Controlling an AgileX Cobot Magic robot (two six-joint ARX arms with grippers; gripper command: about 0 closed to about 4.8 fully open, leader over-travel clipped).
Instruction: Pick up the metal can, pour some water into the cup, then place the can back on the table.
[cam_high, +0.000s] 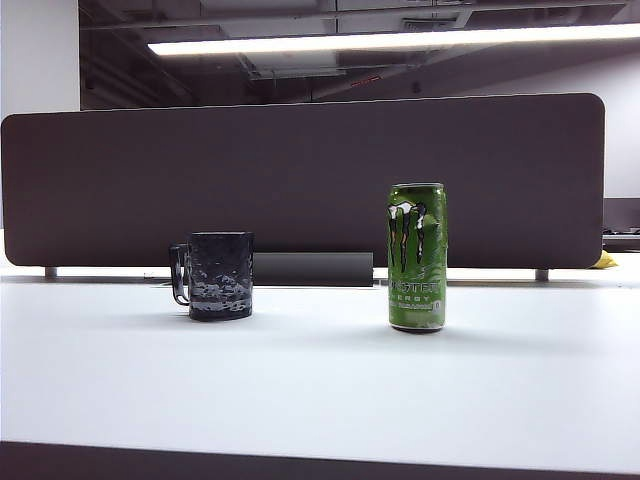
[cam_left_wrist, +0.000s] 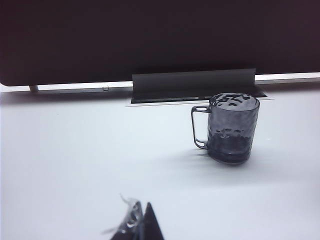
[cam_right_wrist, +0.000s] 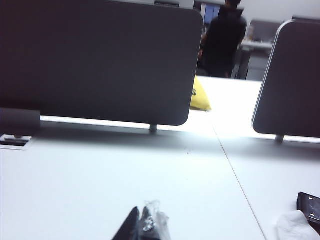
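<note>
The green metal can (cam_high: 417, 257) stands upright on the white table (cam_high: 320, 380), well right of the smoky glass mug (cam_high: 220, 275). Both grippers, left (cam_left_wrist: 139, 225) and right (cam_right_wrist: 145, 226), are clenched empty, hovering near the table's front, away from both.

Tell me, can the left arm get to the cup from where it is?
Probably yes. In the left wrist view only bare table lies between the left gripper, fingers together, and the cup. The can stands apart.
</note>
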